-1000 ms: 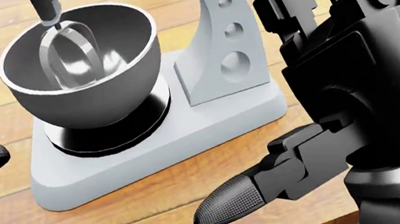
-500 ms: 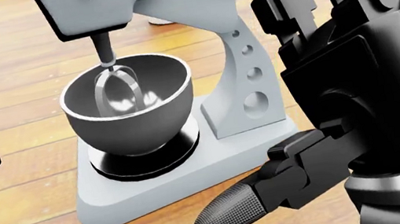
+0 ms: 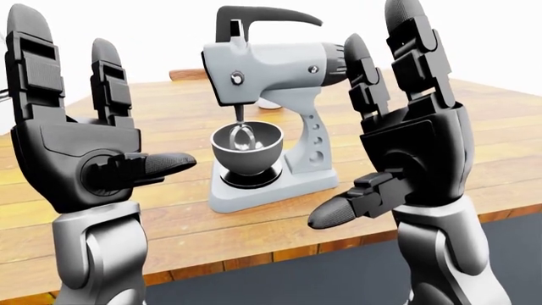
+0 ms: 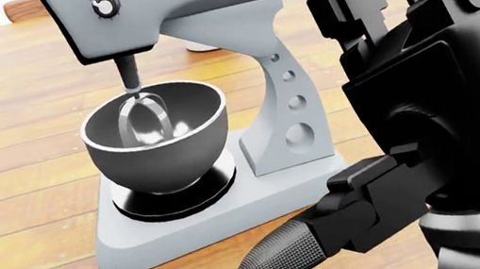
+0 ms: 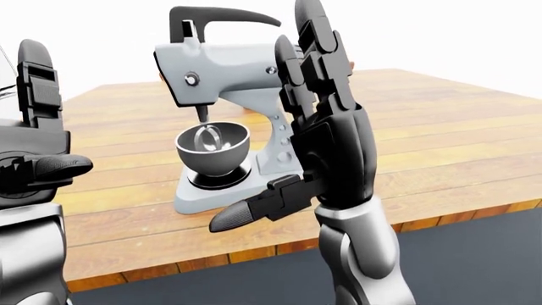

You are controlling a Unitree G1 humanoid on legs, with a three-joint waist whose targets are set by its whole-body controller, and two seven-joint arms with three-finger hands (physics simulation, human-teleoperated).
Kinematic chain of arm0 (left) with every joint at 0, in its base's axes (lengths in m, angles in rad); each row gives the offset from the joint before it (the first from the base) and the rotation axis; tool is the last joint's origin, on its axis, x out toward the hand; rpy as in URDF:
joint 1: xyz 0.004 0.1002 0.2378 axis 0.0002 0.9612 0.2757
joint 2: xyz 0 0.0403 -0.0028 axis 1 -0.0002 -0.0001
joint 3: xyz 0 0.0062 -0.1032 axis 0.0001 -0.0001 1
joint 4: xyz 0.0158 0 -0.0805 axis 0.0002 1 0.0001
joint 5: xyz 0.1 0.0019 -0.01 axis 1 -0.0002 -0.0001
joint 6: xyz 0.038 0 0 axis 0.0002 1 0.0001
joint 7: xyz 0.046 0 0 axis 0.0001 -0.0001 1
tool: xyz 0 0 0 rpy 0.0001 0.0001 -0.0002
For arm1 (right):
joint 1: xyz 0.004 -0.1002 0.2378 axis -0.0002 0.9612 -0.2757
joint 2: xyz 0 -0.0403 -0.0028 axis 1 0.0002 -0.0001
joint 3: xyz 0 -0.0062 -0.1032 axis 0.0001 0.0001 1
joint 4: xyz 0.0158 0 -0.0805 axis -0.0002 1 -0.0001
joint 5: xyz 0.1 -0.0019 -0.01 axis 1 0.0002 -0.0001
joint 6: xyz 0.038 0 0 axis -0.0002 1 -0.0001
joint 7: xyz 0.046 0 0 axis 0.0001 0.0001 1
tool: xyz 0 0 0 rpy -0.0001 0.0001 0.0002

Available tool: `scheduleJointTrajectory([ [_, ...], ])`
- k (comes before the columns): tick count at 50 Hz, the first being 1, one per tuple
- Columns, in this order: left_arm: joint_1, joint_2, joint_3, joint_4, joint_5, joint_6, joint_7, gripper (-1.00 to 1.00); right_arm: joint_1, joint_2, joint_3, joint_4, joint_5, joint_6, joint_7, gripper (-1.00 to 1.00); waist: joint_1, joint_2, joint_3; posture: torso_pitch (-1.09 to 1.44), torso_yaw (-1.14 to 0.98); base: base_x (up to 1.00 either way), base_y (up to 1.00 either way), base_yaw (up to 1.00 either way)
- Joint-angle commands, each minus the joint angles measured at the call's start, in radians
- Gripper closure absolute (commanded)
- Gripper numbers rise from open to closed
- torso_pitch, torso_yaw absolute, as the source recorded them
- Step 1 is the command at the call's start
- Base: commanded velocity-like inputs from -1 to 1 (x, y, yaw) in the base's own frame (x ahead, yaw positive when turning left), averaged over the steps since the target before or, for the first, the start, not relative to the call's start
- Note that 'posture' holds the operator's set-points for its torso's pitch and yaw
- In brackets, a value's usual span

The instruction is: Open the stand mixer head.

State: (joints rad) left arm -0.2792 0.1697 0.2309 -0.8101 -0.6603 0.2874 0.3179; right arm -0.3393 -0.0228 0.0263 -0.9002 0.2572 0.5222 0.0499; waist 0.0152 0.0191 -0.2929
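A grey stand mixer (image 3: 271,121) stands on the wooden table (image 3: 491,146). Its head (image 3: 275,67) is down, level, with a dark handle (image 3: 258,16) on top. The beater hangs in the steel bowl (image 3: 246,147), which also shows in the head view (image 4: 160,143). My left hand (image 3: 93,152) is open, fingers upright, left of the mixer and nearer the camera. My right hand (image 3: 398,140) is open, fingers upright, to the right of the mixer and nearer the camera, thumb (image 4: 282,257) pointing left. Neither hand touches the mixer.
The table's near edge (image 3: 279,251) runs across the lower part of the left-eye view, with dark floor (image 3: 279,283) below. A small white object (image 3: 271,103) lies on the table behind the mixer. A brown chair back (image 3: 186,74) shows beyond the table.
The head view has shifted: the mixer sits lower and smaller in frame and its head has come into view. My hands keep the same open pose.
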Motion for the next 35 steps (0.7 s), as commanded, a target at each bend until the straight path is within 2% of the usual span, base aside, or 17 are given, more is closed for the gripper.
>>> scheduleJointTrajectory([
  [1, -0.024, 0.009, 0.004, -0.015, -0.002, -0.013, -0.003, -1.0, -0.027, -0.003, -0.002, -0.012, -0.008, -0.007, -0.008, -1.0, 0.0, 0.002, 0.0, -0.42, 0.0, 0.0, 0.0, 0.0],
  [8, -0.027, 0.018, 0.014, -0.028, -0.016, -0.004, 0.007, -1.0, -0.093, -0.008, -0.02, -0.041, 0.044, 0.136, -0.051, -1.0, 0.002, 0.002, 0.0, -0.42, 0.0, 0.0, 0.0, 0.0],
  [12, -0.029, 0.023, 0.016, -0.03, -0.018, -0.003, 0.01, -1.0, -0.115, -0.012, -0.042, -0.051, 0.113, 0.199, -0.066, -1.0, 0.002, 0.002, -0.001, -0.42, 0.0, 0.0, 0.0, 0.0],
  [16, -0.027, 0.022, 0.014, -0.034, -0.019, -0.004, 0.012, -1.0, -0.133, -0.044, -0.05, -0.04, 0.153, 0.253, -0.076, -1.0, 0.002, 0.0, -0.002, -0.42, 0.0, 0.0, 0.0, 0.0],
  [21, -0.027, 0.024, 0.017, -0.034, -0.017, -0.003, 0.013, -1.0, -0.148, -0.062, -0.05, 0.003, 0.139, 0.252, -0.024, -1.0, 0.001, 0.0, -0.003, -0.42, 0.0, 0.0, 0.0, 0.0],
  [28, -0.027, 0.024, 0.017, -0.035, -0.016, -0.003, 0.014, -1.0, -0.095, -0.053, -0.029, 0.073, 0.068, 0.161, 0.055, -1.0, 0.0, 0.001, -0.005, -0.42, 0.0, 0.0, 0.0, 0.0],
  [35, -0.027, 0.023, 0.017, -0.035, -0.013, -0.002, 0.014, -1.0, -0.084, -0.046, -0.039, 0.123, 0.034, 0.12, 0.1, -1.0, -0.001, 0.003, -0.007, -0.42, 0.0, 0.0, 0.0, 0.0],
])
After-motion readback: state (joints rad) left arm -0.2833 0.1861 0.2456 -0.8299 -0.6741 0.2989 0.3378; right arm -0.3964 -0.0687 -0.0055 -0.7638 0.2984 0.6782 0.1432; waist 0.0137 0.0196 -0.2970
